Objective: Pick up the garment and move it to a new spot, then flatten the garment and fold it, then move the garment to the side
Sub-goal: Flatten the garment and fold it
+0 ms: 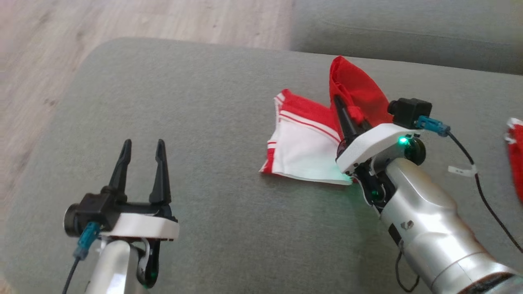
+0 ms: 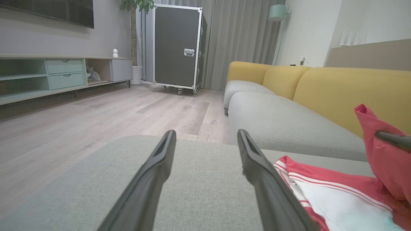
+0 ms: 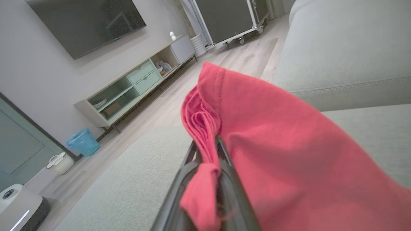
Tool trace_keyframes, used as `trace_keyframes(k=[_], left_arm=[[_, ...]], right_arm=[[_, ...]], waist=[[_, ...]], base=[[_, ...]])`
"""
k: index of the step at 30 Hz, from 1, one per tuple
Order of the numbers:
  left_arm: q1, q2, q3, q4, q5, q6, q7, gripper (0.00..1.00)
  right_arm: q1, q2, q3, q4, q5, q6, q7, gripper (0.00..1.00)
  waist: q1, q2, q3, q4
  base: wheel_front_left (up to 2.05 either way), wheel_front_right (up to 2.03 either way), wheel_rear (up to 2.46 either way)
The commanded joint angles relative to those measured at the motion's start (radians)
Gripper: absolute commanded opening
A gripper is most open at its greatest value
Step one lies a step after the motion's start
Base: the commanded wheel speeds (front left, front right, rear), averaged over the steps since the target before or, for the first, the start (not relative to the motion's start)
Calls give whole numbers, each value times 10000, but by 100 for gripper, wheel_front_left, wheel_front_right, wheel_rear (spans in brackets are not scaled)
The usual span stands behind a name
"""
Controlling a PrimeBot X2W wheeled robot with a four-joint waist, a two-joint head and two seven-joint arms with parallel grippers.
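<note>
Left hand (image 1: 144,143), right hand (image 1: 346,108), one garment (image 1: 304,141)

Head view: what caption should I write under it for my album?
Right pincer pinches a red fold of the red-and-white garment above the grey cushion; left pincer stands open.

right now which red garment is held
The red-and-white garment in the middle: the right gripper pinches its raised red flap. The red piece at the far right lies untouched.

Soft matt cloth garment (image 1: 310,139) on coarse-woven grey cushion (image 1: 204,122); glossy metal forearm (image 1: 429,228); pale wood floor (image 1: 41,61)
</note>
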Motion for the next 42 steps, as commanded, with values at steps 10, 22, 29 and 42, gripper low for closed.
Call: trace_keyframes(k=[10,22,29,42], left_arm=[[-550,28,-145,-273,-178,-125,-95,100],[-571,22,-388,-173,-372,-85,-95,100],[-532,21,-92,-437,-317,-56,-95,100],[-268,21,306,-872,-256,-22,-95,100]], right_arm=[[-843,171,1569,1148,1815,-9,-713,0],[-1028,171,2719,648,3310,-9,-785,100],[-1401,171,1955,208,2314,-9,-786,100],[511,-452,-2598,-1639,-3964,-9,-787,100]], waist=[[-1,-1,426,1166],[-1,-1,470,1208],[-1,-1,157,514],[-1,-1,-234,-1307]], base=[[0,0,0],[0,0,0],[0,0,0],[0,0,0]])
